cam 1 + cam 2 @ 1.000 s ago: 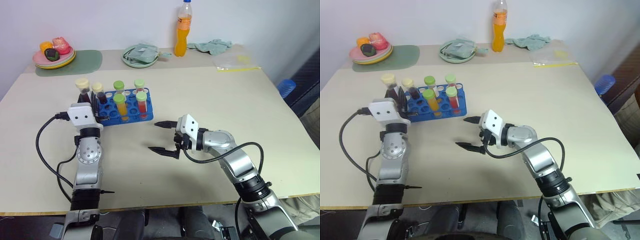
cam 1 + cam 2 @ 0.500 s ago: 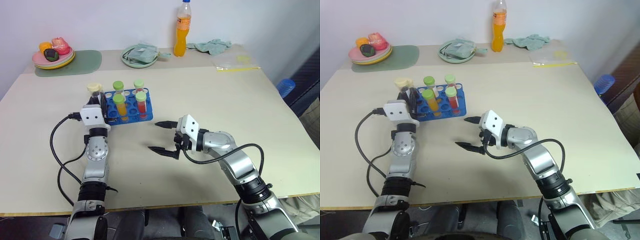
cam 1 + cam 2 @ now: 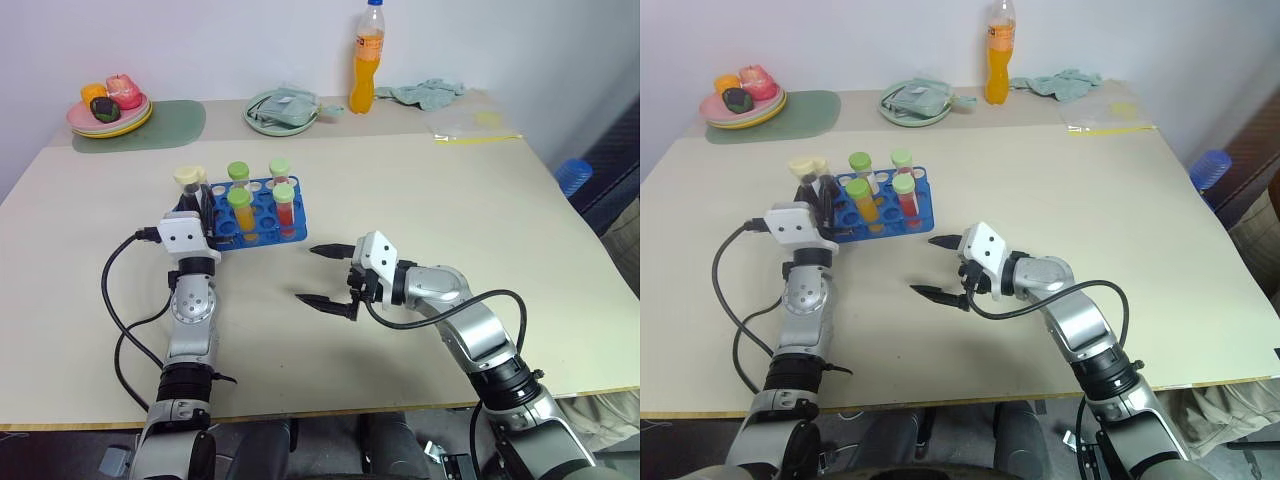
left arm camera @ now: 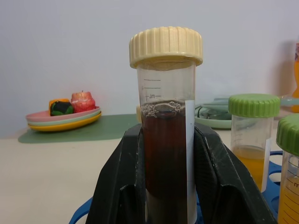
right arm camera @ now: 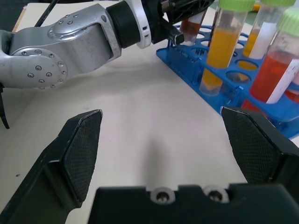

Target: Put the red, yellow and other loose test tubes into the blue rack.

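Observation:
My left gripper [image 3: 203, 200] is shut on a dark maroon test tube with a cream cap [image 4: 166, 140], held upright at the left end of the blue rack [image 3: 275, 236]. Its black fingers [image 4: 124, 182] clamp the tube's sides. How deep its lower end sits in the rack I cannot tell. Several green-capped tubes with yellow-orange [image 3: 240, 215] and red-orange [image 3: 284, 208] liquid stand in the rack. Another cream cap [image 3: 821, 161] peeks out just behind the held one. My right gripper [image 3: 325, 275] is open over bare table right of the rack, pointing at it, nothing between its fingers [image 5: 79, 149].
Along the back edge stand a tall orange soda bottle [image 3: 367, 60], a green round plate [image 3: 282, 112] with a cloth on it, a plate of toy food [image 3: 108, 108] on a green mat, a crumpled cloth [image 3: 425, 92] and a plastic bag [image 3: 475, 122].
During the first half second my left arm carried the maroon tube right and down, to the rack's left end. Since then it has held still. The right arm has not moved.

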Robot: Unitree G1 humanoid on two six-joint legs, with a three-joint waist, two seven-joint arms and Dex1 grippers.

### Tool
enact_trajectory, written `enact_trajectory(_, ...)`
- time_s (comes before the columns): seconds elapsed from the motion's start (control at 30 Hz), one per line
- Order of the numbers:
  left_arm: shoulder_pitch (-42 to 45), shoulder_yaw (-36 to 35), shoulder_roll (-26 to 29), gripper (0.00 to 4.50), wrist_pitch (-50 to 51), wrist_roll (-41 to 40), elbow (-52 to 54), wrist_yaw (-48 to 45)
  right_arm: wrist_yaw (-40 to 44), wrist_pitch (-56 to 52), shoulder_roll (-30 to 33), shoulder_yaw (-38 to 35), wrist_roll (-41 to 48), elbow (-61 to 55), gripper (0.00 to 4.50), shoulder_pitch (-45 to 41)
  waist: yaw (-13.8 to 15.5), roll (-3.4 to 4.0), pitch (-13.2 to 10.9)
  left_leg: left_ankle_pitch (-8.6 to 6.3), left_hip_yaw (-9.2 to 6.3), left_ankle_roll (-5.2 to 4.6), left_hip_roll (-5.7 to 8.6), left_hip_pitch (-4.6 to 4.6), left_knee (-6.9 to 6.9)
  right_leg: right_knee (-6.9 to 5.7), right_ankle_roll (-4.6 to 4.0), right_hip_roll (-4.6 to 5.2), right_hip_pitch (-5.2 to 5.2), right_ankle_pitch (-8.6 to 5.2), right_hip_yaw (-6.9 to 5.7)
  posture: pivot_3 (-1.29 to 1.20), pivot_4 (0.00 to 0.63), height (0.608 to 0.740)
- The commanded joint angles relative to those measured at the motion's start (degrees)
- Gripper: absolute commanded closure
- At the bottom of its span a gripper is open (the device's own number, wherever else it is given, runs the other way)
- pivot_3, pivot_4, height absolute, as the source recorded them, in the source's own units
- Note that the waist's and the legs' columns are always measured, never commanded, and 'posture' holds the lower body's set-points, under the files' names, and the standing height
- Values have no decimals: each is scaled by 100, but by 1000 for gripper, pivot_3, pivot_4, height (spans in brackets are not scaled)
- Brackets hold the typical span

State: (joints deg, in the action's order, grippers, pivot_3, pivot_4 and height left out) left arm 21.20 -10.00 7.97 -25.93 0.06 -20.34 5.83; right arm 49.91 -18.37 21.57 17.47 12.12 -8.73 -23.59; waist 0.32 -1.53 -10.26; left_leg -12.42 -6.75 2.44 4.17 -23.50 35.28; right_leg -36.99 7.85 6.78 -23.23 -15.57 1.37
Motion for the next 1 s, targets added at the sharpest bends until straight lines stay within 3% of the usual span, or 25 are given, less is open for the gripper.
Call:
enact_trajectory(0.03, 79, -38, 8, 3650, -182, 41, -192, 75, -3, 24, -43, -73, 95, -232, 0, -35, 0, 0, 0, 0, 0, 0, 0, 0, 0, 0, 0, 0, 0, 0, 0, 0, 150, 740)
enact_trajectory(0.37, 381, 18, 44, 3650, -668, 106, -875, 145, -19, 7, -50, -75, 90, -251, 0, -34, 12, 0, 0, 0, -1, 0, 0, 0, 2, -3, 0, -1, 0, 0, -1, 0, 150, 740)
enact_trajectory(0.53, 181, -44, -3, 1222, -484, -219, -591, -117, -57, -20, -27, -99, 87, -299, 0, -7, 3, 0, 0, 0, -1, 0, 0, 0, 2, -3, 0, -1, 1, 0, -1, 0, 150, 740)
enact_trajectory(0.6, -153, -171, -8, 214, -228, -496, 36, -165, -132, 10, -18, -156, 61, -308, 0, -5, -34, 0, 0, 0, -1, 0, 0, 0, 1, -3, 0, -1, -1, 0, 0, 0, 150, 740)
enact_trajectory(0.67, -419, -224, -15, 214, 42, -749, 585, -263, -152, 20, 11, -204, 75, -316, 0, 1, -92, 0, 0, 0, -1, 0, -2, 0, -2, -5, -1, -1, -3, 0, 0, 0, 150, 740)
enact_trajectory(0.8, -1462, -305, 462, 214, 1115, -2038, 2489, -1228, -28, -129, 172, -380, 268, -452, 0, 39, -134, 3, 1, 0, -4, 0, -7, 0, -6, -8, -3, -5, -7, -2, 1, 0, 150, 740)
enact_trajectory(0.93, -2658, -673, 1401, 214, 2446, -3048, 3738, -2034, 65, -320, 472, -705, 438, -448, 0, 63, -132, 9, -1, -1, -5, -1, -11, 2, -10, -8, -7, -6, -7, -4, 4, 0, 150, 740)
enact_trajectory(1.0, -3281, -916, 2053, 214, 3278, -3098, 4050, -2233, 34, -386, 648, -943, 468, -285, 0, 30, -127, 10, -2, -2, -3, -2, -11, 4, -10, -5, -7, -6, -5, -5, 4, 0, 150, 740)
